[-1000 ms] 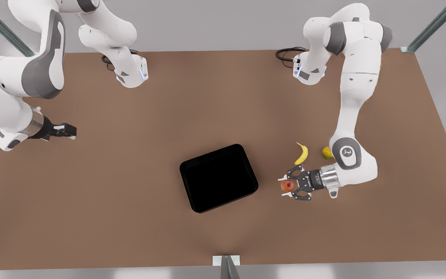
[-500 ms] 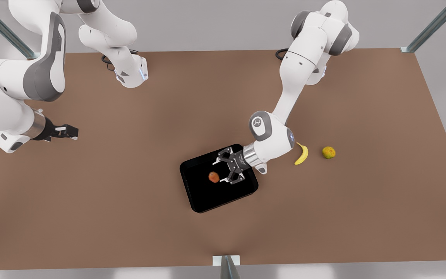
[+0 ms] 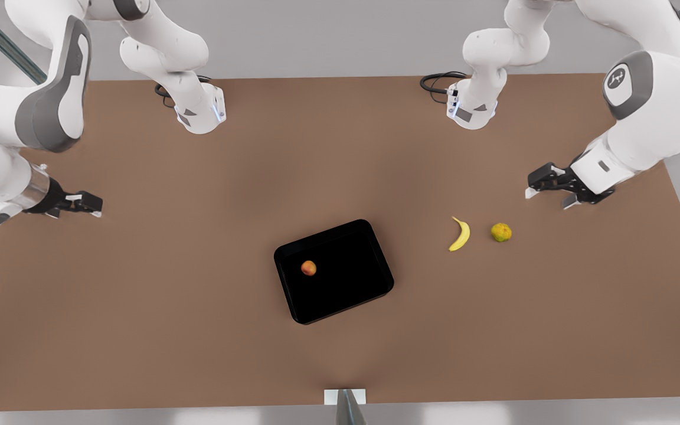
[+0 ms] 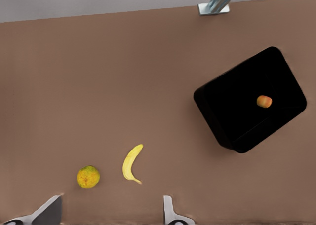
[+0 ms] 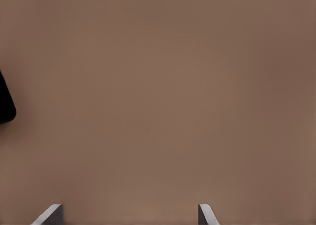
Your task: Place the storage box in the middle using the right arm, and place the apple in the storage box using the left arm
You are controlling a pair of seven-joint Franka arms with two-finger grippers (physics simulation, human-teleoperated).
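Observation:
The black storage box (image 3: 346, 289) lies in the middle of the brown table, also seen in the left wrist view (image 4: 237, 116). The red-orange apple (image 3: 309, 268) rests inside it near one end (image 4: 264, 101), with nothing touching it. My left gripper (image 3: 546, 196) hangs open and holds nothing above the table at the front view's right, close to the yellow-green fruit; its fingertips (image 4: 170, 212) stand wide apart. My right gripper (image 3: 88, 205) waits open at the front view's left, far from the box, whose corner (image 5: 5, 104) shows in the right wrist view.
A yellow banana (image 3: 460, 234) and a bumpy yellow-green fruit (image 3: 500, 232) lie on the table between the box and my left gripper. Both arm bases (image 3: 201, 112) stand at the far edge. A metal post (image 3: 346, 404) sits at the near edge.
My left gripper carried the apple from beside the banana over the box, let it go there, and drew back to the front view's right. The right gripper shifted slightly outward.

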